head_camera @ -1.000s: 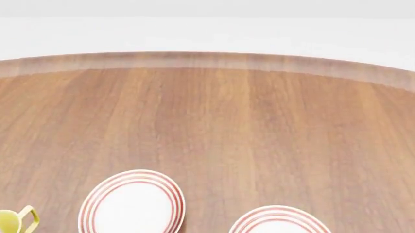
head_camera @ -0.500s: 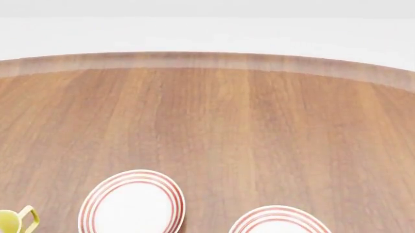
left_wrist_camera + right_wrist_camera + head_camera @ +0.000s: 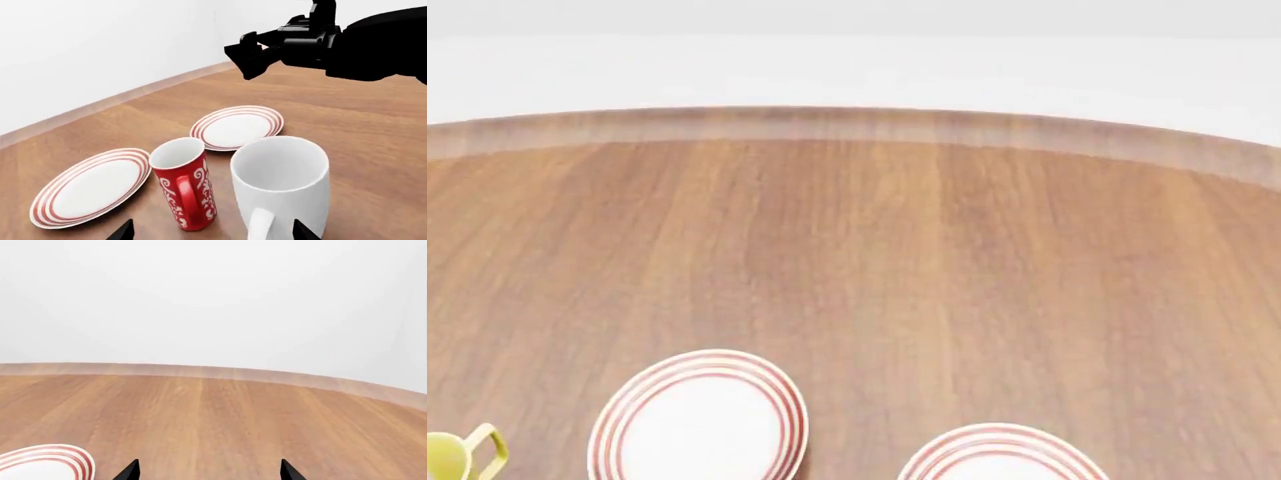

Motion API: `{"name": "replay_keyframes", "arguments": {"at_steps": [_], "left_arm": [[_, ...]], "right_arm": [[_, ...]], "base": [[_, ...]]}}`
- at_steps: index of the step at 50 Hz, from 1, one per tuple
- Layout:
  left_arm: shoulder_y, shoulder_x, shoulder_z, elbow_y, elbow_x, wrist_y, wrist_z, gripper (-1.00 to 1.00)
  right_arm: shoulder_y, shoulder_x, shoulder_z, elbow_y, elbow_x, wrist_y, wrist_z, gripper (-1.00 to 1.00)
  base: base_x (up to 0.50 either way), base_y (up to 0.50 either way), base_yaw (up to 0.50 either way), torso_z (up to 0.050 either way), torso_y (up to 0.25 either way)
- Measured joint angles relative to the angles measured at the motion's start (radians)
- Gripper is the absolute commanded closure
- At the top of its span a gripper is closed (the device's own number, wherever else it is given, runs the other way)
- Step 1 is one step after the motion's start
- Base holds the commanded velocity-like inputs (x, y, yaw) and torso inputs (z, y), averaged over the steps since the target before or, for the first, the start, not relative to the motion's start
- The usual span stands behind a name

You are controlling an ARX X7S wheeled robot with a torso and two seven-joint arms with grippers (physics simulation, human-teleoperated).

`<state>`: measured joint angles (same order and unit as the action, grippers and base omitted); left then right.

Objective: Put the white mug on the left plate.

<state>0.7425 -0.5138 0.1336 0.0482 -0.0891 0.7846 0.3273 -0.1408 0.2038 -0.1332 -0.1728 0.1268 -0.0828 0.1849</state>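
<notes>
The white mug (image 3: 280,182) stands upright on the wooden table, its handle turned toward my left gripper (image 3: 212,234). That gripper is open, just short of the mug, with only its two dark fingertips (image 3: 123,232) showing. In the left wrist view the left plate (image 3: 90,187) lies bare to the left of the red mug; in the head view this left plate (image 3: 698,420) sits at the lower left. My right gripper (image 3: 208,472) is open over bare table, with nothing between its fingers. Neither gripper nor the white mug shows in the head view.
A red mug with white swirls (image 3: 183,185) stands close beside the white mug. The right plate (image 3: 237,126) lies beyond them, under my right arm (image 3: 360,40). A yellow-handled mug (image 3: 454,455) peeks in at the head view's lower left. The table's far edge (image 3: 854,125) meets a white wall.
</notes>
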Motion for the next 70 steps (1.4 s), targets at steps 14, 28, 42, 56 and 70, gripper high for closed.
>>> {"name": "replay_keyframes", "arguments": {"at_steps": [14,28,42,56,70], "left_arm": [[-0.049,-0.006,0.028,-0.035,0.006,-0.034,0.011,-1.00],[-0.109,-0.003,0.067,-0.071,-0.003,-0.073,0.036,-1.00],[-0.143,0.004,0.097,-0.097,0.027,-0.088,0.045,-1.00],[-0.185,0.020,0.114,-0.167,0.028,-0.061,0.050,-1.00],[-0.235,0.050,0.140,-0.276,0.020,0.023,0.068,-1.00]], "right_arm": [[0.000,0.007,-0.007,-0.001,0.006,0.000,0.008,-1.00],[-0.002,0.017,-0.017,-0.009,0.012,-0.004,0.020,-1.00],[0.001,0.026,-0.030,-0.008,0.016,-0.005,0.034,-1.00],[0.002,0.035,-0.039,-0.011,0.019,-0.003,0.044,-1.00],[0.004,0.041,-0.045,-0.006,0.024,-0.005,0.050,-1.00]], "base": [[0.00,0.00,0.00,0.000,0.000],[0.00,0.00,0.00,0.000,0.000],[0.00,0.00,0.00,0.000,0.000],[0.00,0.00,0.00,0.000,0.000],[0.00,0.00,0.00,0.000,0.000]]}}
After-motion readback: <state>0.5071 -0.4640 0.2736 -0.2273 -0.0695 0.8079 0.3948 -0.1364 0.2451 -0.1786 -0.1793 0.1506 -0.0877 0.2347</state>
